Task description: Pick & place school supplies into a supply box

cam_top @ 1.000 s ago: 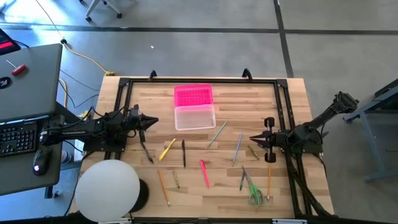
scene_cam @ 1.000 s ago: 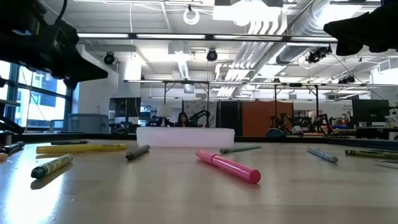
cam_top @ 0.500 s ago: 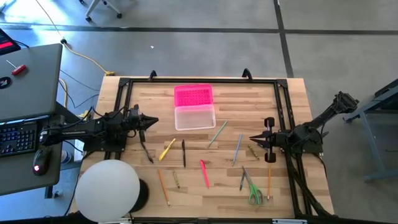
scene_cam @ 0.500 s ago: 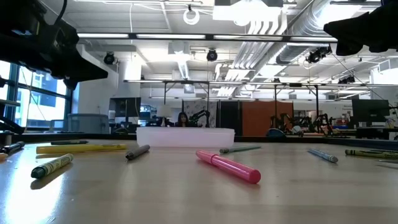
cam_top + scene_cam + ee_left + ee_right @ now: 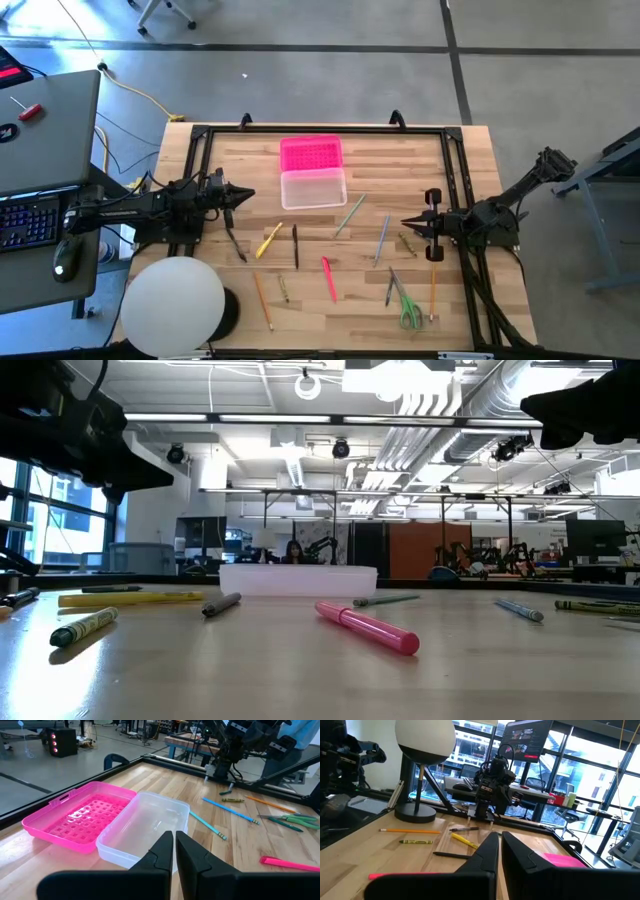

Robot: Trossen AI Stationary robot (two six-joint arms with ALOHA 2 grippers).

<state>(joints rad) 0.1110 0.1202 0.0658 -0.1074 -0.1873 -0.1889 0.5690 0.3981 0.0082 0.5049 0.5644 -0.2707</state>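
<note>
The supply box lies open at the table's far middle, its pink lid flat on the wood behind the clear base; the base is empty. School supplies lie scattered on the table in front of it: a yellow pen, a black pen, a pink marker, a green pencil, a blue-grey pencil, and green-handled scissors. My left gripper hovers slightly open at the table's left, pointing toward the box. My right gripper hovers shut at the table's right, above the pens.
A black frame rail runs around the tabletop. A white round lamp stands at the near left corner. Orange pencils and short green crayons lie near the front. A desk with a keyboard stands to the left.
</note>
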